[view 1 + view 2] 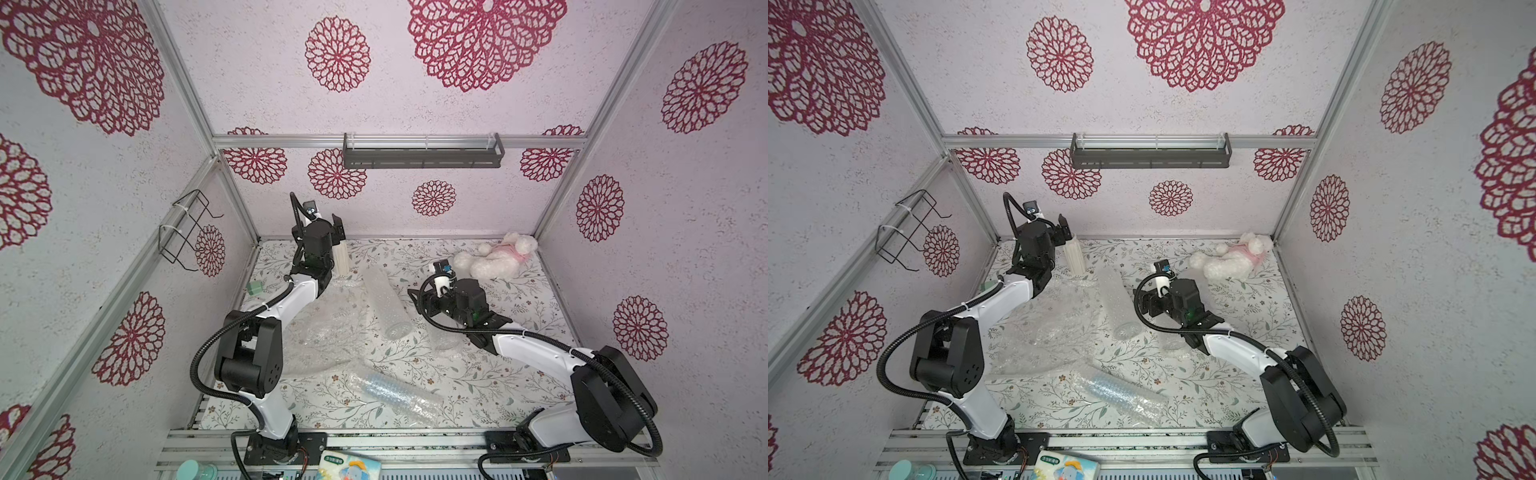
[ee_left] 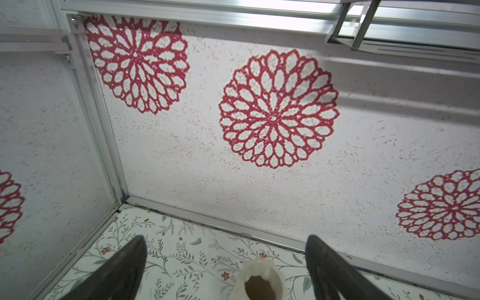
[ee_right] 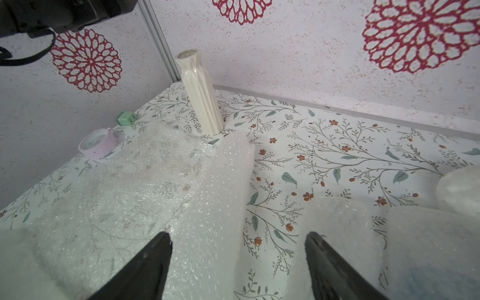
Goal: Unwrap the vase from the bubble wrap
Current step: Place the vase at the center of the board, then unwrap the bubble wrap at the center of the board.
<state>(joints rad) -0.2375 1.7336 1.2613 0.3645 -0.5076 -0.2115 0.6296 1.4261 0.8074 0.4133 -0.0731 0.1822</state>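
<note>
A cream ribbed vase (image 1: pixel 341 261) (image 1: pixel 1074 258) (image 3: pixel 201 96) stands upright and bare at the back left of the table. My left gripper (image 2: pixel 226 237) (image 1: pixel 337 231) hangs open just above it. The vase's mouth (image 2: pixel 259 281) sits between the wide-spread fingers, touching neither. Crinkly bubble wrap (image 1: pixel 328 328) (image 3: pixel 168 181) lies loose and flattened in front of the vase, with a rolled tube (image 1: pixel 384 301) of it beside. My right gripper (image 3: pixel 238 233) (image 1: pixel 415 301) is open well above the table near that tube, holding nothing.
A bubble-wrapped pale blue item (image 1: pixel 395 390) lies near the front edge. A white plush toy (image 1: pixel 496 257) is at the back right. A green cube (image 3: pixel 126 119) and a pink round dish (image 3: pixel 97 142) sit by the left wall. A grey shelf (image 1: pixel 422 156) hangs on the back wall.
</note>
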